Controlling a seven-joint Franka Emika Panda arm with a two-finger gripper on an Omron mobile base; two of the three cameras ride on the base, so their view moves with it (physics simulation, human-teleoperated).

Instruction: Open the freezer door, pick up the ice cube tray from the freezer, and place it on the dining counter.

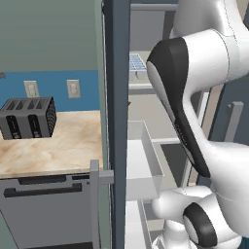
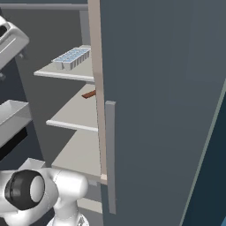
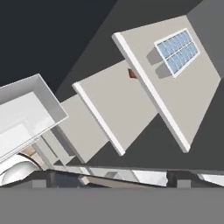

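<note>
On the upper freezer (image 2: 66, 110) shelf (image 3: 175, 96) I see the tray (image 3: 177, 51), white with pale blue cubes, lying flat near the shelf's back. A small brown bar (image 2: 89, 94) lies on the shelf below it. My jaws stand spread wide with nothing between them, well short of the tray; I see their tips (image 3: 113, 178) low in the hand view. Beside me the door (image 1: 116, 121) hangs open, a white bin (image 1: 142, 165) on its inner side. A toaster (image 1: 28, 117) sits on the counter (image 1: 58, 146) to the left.
</note>
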